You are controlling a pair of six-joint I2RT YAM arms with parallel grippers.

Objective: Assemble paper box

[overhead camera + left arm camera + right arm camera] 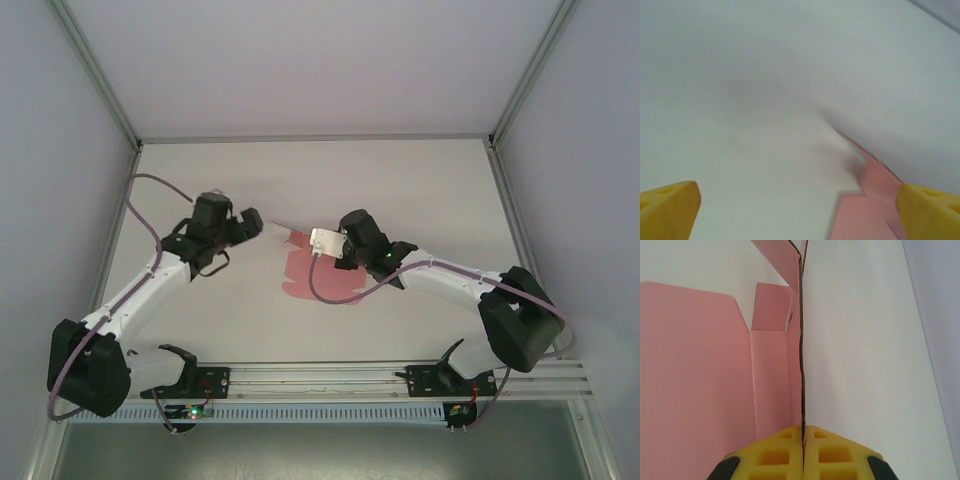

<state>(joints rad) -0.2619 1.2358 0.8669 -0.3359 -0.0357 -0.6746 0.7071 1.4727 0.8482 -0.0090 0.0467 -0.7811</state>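
The right gripper (pixel 802 434) has its fingers pinched together on a thin upright panel of the paper box (pixel 695 380). The panel is seen edge-on, and its long edge runs straight out from between the fingertips. The rest of the pink card spreads flat on the table (pixel 865 340) to one side of that panel, with a small flap folded up at the far end. The left gripper (pixel 800 212) has its fingers spread wide and holds nothing. A corner of the pink card lies ahead of it and low, just beside one finger (pixel 930 210) and well apart from the other, so the card sits off-centre in the gap. The right arm is plainly the nearer, since it is already on the card. For a fold, the left fingers would probably need to shift sideways toward the card before they could meet a flap squarely.
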